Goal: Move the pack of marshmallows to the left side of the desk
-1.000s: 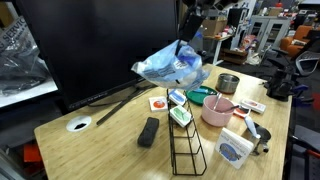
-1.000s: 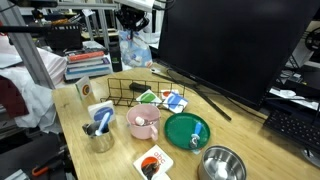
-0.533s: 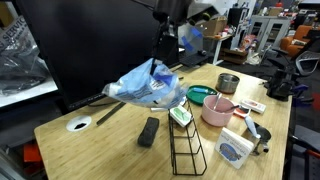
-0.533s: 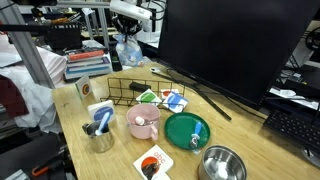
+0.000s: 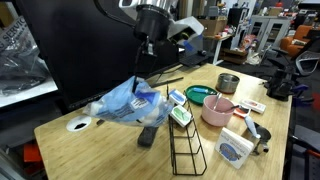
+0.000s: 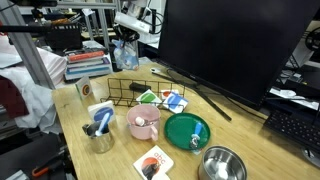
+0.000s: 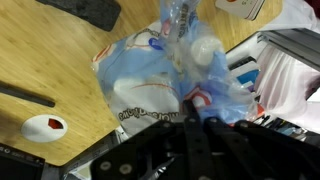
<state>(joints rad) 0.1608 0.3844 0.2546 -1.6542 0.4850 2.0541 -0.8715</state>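
Observation:
The pack of marshmallows (image 5: pixel 125 103) is a crinkly light-blue bag hanging in the air from my gripper (image 5: pixel 143 62), which is shut on its top. It hangs over the light-wood desk (image 5: pixel 100 150), just above the black remote. In the wrist view the pack (image 7: pixel 160 75) fills the middle, and my jaws (image 7: pixel 192 112) pinch its edge. In an exterior view the pack (image 6: pixel 125 55) shows at the far end of the desk, under the gripper (image 6: pixel 127 35).
A black remote (image 5: pixel 148 132), a black wire rack (image 5: pixel 185 140), a pink mug (image 5: pixel 217 110), a green plate (image 5: pixel 198 95), a metal bowl (image 5: pixel 228 83) and cards lie on the desk. A big monitor (image 5: pixel 90 40) stands behind. A white-rimmed cable hole (image 5: pixel 78 124) is near the pack.
My gripper has carried the pack leftward along the monitor and lower, to above the remote.

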